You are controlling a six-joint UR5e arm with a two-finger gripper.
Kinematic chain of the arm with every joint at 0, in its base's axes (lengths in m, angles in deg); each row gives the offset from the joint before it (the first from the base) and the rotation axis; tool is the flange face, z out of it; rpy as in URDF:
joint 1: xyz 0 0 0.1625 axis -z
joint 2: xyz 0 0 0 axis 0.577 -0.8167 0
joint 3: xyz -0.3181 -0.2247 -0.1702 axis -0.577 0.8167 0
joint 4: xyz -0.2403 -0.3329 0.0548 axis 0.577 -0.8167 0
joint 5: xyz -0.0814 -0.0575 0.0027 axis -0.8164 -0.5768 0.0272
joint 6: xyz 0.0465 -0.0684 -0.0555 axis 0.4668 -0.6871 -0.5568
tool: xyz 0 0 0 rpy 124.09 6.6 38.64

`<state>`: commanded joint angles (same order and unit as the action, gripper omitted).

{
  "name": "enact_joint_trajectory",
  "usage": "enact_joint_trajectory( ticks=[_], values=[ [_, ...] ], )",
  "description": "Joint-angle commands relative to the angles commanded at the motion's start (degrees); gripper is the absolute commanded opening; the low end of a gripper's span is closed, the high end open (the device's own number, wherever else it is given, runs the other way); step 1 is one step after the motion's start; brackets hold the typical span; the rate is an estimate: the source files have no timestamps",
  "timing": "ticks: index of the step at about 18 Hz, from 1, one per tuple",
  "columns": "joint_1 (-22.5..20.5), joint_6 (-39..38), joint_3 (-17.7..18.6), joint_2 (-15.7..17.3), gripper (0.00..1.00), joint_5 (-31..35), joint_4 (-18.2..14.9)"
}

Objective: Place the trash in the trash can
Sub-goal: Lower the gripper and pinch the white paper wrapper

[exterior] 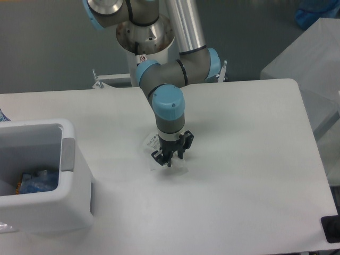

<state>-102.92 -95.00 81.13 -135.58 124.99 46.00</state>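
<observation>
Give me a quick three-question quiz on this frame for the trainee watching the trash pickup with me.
1. True or false: the crushed bottle already lies inside the trash can.
2. Where is the gripper? A) over the bin B) down on the clear wrapper near the middle of the table C) off the table's right edge
3. Fill in: the trash can stands at the table's ____ side in the picture.

Key: 1 true; 2 B; 3 left. Whether the jaws have closed on the wrapper cannot be told from this view.
</observation>
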Motion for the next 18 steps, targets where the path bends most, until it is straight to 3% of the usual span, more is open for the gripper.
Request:
enact_joint_trajectory(
  ticks=[4, 9, 15, 18],
  values=[
    [0.09, 0.0, -0.61, 0.09, 0.22, 0.0, 0.0],
    [0.53, 0.0, -3.77, 0.35, 0.21, -0.35, 0.0],
    [0.27, -0.09, -6.06, 3.42, 0.16, -1.75, -0.09],
    [-0.09, -0.26, -10.71, 6.23, 0.16, -3.95, -0.09]
  ],
)
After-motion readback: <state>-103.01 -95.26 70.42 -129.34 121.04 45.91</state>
